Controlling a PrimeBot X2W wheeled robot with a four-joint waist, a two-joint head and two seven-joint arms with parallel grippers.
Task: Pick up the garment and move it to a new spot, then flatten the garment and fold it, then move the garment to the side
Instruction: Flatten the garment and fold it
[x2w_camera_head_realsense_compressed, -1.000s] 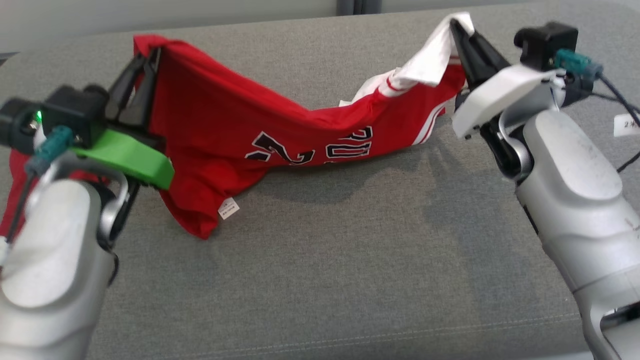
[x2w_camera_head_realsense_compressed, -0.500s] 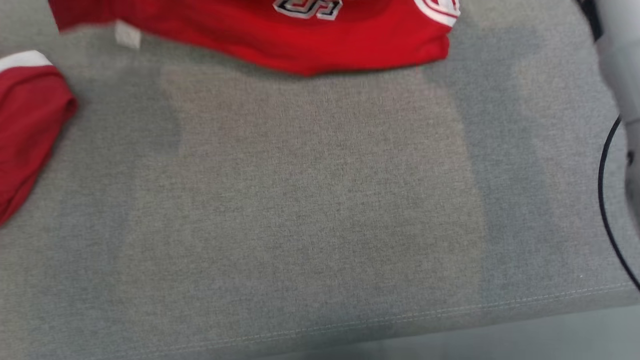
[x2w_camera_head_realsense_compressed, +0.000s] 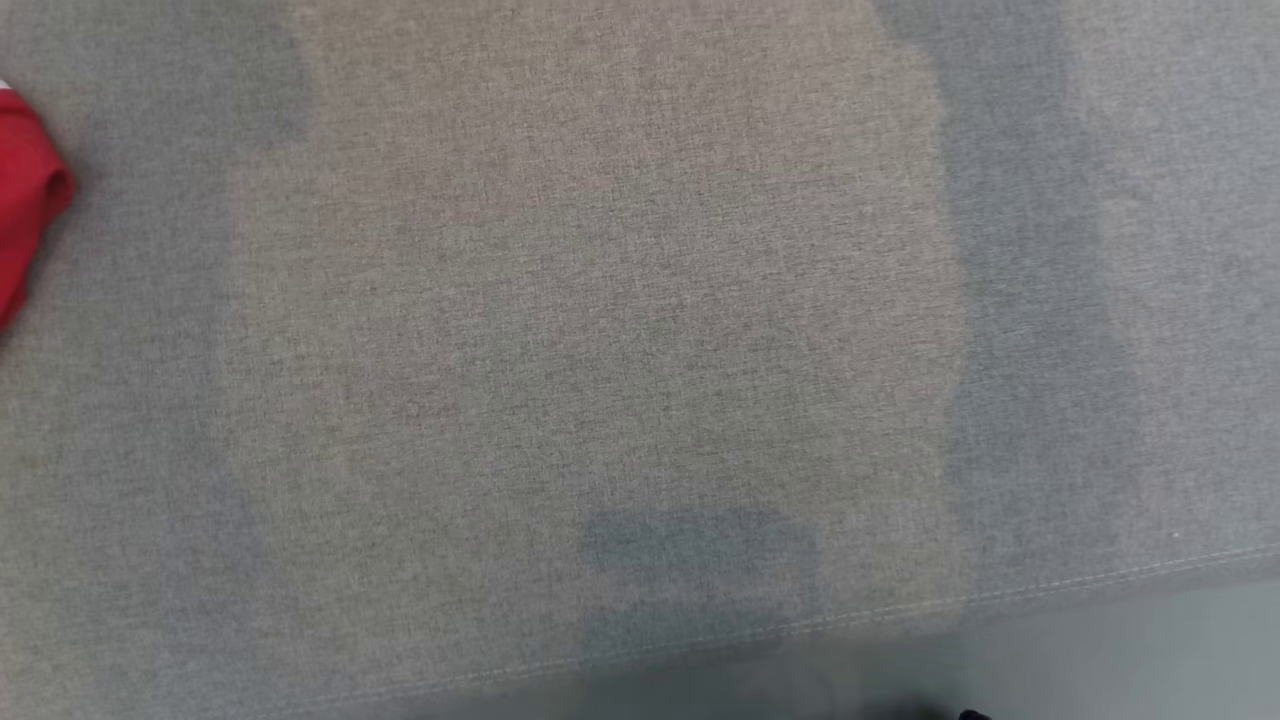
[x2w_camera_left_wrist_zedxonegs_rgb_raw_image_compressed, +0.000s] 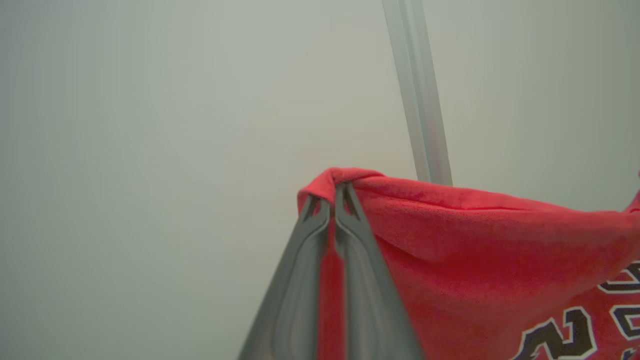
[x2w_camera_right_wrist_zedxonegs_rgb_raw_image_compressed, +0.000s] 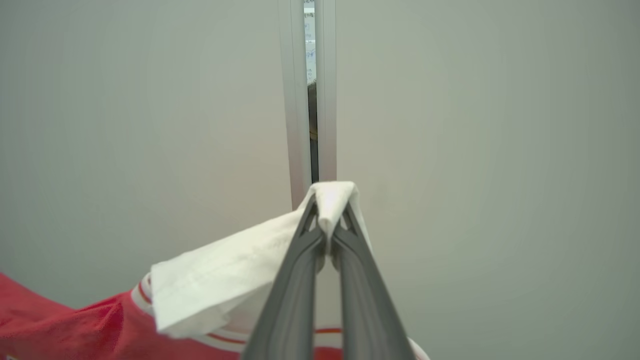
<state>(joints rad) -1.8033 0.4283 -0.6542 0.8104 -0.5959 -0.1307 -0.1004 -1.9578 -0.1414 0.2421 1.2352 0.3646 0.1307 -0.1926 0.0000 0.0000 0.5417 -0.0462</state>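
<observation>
The left gripper (x2w_camera_left_wrist_zedxonegs_rgb_raw_image_compressed: 332, 192) is pinched tight on a red edge of the garment (x2w_camera_left_wrist_zedxonegs_rgb_raw_image_compressed: 475, 240), which sags away to its right and below. The right gripper (x2w_camera_right_wrist_zedxonegs_rgb_raw_image_compressed: 327, 200) is clamped on a white hem (x2w_camera_right_wrist_zedxonegs_rgb_raw_image_compressed: 220, 280) trailing to its left. The cloth looks light, limp and a little slick, best held at edges and corners, spread apart. Since a second ago the head camera has dipped toward the grey cushion (x2w_camera_head_realsense_compressed: 640, 350); both grips look unchanged.

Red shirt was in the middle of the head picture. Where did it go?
The head camera moved closer to the grey cushion, and the shirt was lifted out of the picture. The left gripper and right gripper stay shut on it.
</observation>
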